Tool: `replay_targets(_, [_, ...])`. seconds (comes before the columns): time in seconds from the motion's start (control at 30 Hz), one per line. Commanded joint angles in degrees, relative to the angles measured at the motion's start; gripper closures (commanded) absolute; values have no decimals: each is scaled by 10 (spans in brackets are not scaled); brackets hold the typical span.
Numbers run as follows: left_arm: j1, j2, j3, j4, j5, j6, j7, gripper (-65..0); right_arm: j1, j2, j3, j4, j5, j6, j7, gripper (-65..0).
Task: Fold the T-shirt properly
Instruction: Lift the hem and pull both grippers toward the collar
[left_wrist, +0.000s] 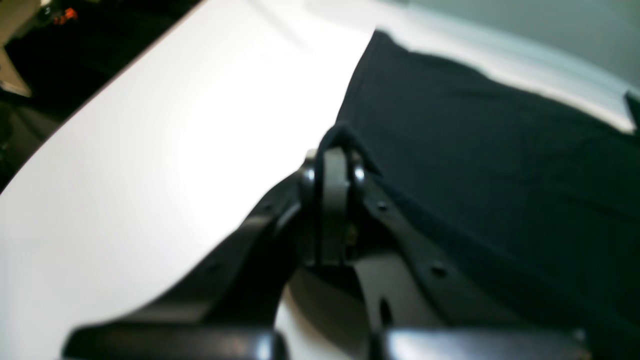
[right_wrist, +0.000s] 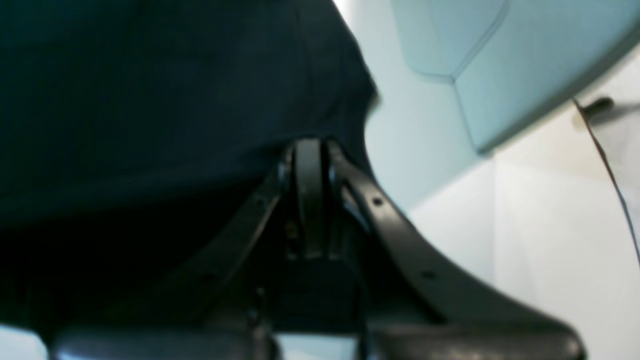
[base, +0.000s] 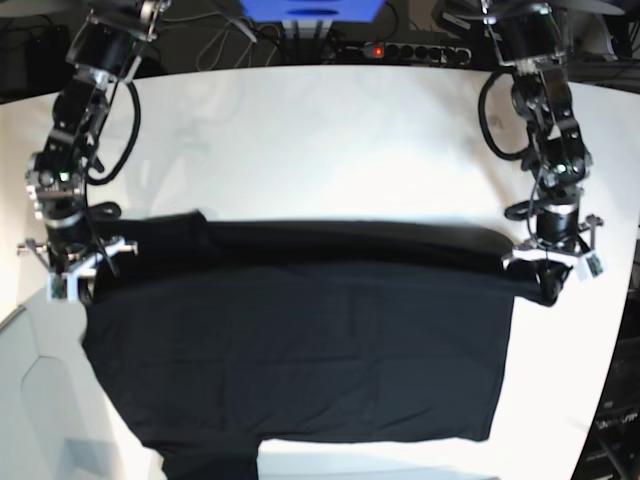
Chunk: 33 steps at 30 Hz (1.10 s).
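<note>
Bright overhead light glares off the white table, washing it out. Both wrist views are soft and blurred; the black T-shirt loses detail.

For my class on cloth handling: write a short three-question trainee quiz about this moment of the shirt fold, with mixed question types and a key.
1. True or false: the left gripper is shut on an edge of the T-shirt.
2. Multiple choice: in the base view, where does the right gripper hold the T-shirt? A) at that view's left edge B) at the middle C) it holds nothing
3. Short answer: what colour is the table under the T-shirt?

Key:
1. True. The wrist view shows black cloth looped over the closed fingertips.
2. A.
3. White.
</note>
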Motion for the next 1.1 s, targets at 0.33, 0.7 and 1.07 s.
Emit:
replay_targets(0.33, [-103, -10, -1, -132, 0, 3, -9, -1, 159, 50, -48, -187, 3, -1, 21, 0])
replay_targets(0.7, [-139, -10, 0, -177, 0, 3, -9, -1, 270, 59, -79, -317, 3, -3, 40, 0])
replay_targets(1.07, [-157, -9, 1, -205, 0, 3, -9, -2, 277, 59, -80, -353, 2, -3, 75, 0])
